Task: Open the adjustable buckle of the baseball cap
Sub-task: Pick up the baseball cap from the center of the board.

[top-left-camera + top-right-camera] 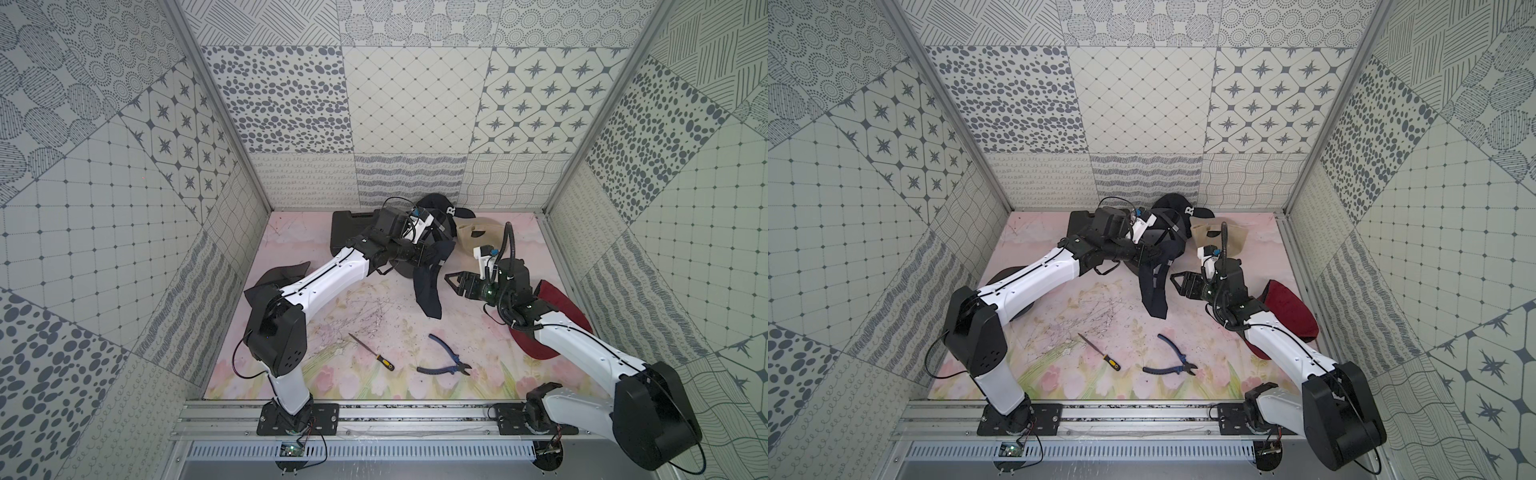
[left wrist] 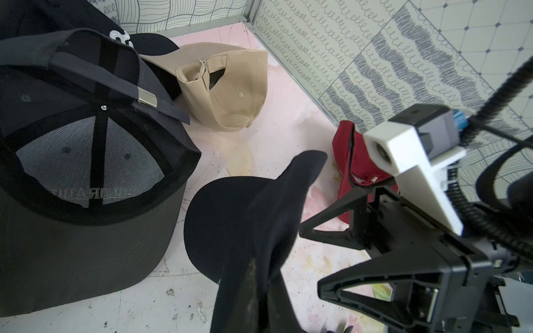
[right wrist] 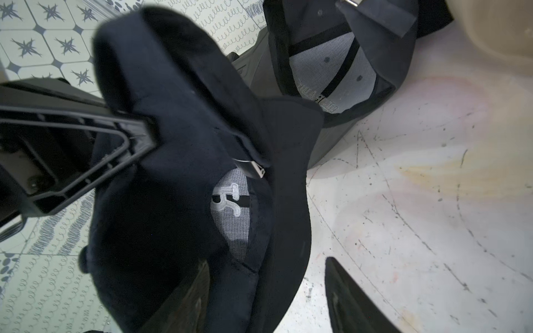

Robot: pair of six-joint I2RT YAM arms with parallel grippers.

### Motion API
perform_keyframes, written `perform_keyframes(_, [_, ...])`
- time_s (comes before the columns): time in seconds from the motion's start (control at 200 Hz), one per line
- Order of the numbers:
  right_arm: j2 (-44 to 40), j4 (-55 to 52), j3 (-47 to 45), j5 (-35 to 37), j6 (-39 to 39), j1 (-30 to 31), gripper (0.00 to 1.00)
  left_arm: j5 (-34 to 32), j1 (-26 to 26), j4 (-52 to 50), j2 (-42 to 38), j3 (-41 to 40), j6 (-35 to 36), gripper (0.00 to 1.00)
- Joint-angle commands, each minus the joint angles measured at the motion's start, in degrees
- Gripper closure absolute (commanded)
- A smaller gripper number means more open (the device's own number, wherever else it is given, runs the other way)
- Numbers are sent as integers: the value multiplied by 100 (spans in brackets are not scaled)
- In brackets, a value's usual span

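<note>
The navy baseball cap (image 1: pixel 428 286) (image 1: pixel 1154 291) hangs crumpled above the mat, and my left gripper (image 1: pixel 424 254) (image 2: pixel 265 288) is shut on its fabric. In the right wrist view the cap (image 3: pixel 178 115) fills the middle. Its small silver buckle (image 3: pixel 255 168) shows at the back opening, above white embroidery on the mesh lining. My right gripper (image 1: pixel 451 280) (image 3: pixel 265 302) stands open just right of the cap. The cap's brim edge lies beyond its fingertips, apart from both. The left wrist view shows the right gripper (image 2: pixel 310 256) open beside the cap (image 2: pixel 245 216).
A black mesh-lined cap (image 2: pixel 86 161) with a metal clasp (image 2: pixel 147 99), a beige cap (image 2: pixel 230 86) and a red cap (image 2: pixel 346 161) lie nearby. A black case (image 1: pixel 353 228) sits at the back. A screwdriver (image 1: pixel 372 351) and blue pliers (image 1: pixel 446 357) lie nearer the front.
</note>
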Motion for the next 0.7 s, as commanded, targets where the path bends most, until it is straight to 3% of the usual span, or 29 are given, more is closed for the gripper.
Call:
perform_keyframes(0.0, [156, 878, -68, -94, 254, 56, 39, 238, -16, 527, -65, 32, -431, 100])
perform_keyframes(0.135, [417, 1195, -58, -131, 328, 70, 44, 331, -16, 519, -81, 31, -449, 100])
perform_keyframes(0.48, [1269, 2035, 97, -479, 487, 89, 46, 608, -16, 563, -200, -78, -436, 100])
perform_keyframes(0.695, [1447, 2348, 123, -696, 353, 119, 71, 556, -8, 530, -275, -142, -301, 100])
